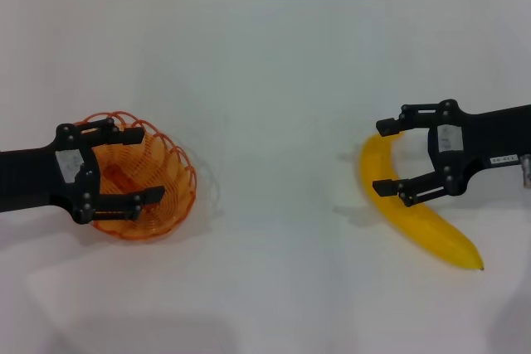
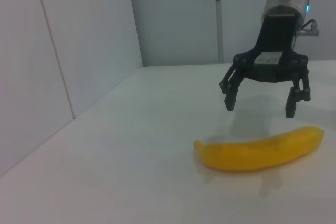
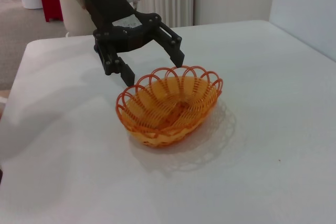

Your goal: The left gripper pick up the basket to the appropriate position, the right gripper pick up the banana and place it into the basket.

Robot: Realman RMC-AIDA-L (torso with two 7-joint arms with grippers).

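two claws are working over a white desk [image 1: 274, 80]. the left claw [image 1: 148, 165] is hanging at about nine o'clock in the head view, its fingers spread wide and pinching nothing. it is hovering over the near-side part of the basket [image 1: 158, 184], with both fingers [image 1: 124, 132] lying across the nine o'clock edge of the rim as seen from the head. in the right wrist view the left claw [image 3: 152, 69] is showing just behind and above the basket [image 3: 170, 106], its tips sitting near the looped rim; whether they are touching the wire cannot be told. the basket is resting flat on the desk [image 3: 262, 156], upright, with nothing yellow inside it.

the right claw [image 1: 383, 157] is sitting at about three o'clock in the head view, also spread wide and gripping nothing. its fingers are bracketing the upper end of the banana [image 1: 415, 217], which is lying on the desk and curving down toward five o'clock, dark tip pointing that way. in the left wrist view the right claw [image 2: 261, 104] is hovering above the banana [image 2: 257, 153], its fingertips clear of the fruit, and the banana is lying flat on the desk [image 2: 131, 171]. basket and banana are lying well apart, at opposite sides of the desk.
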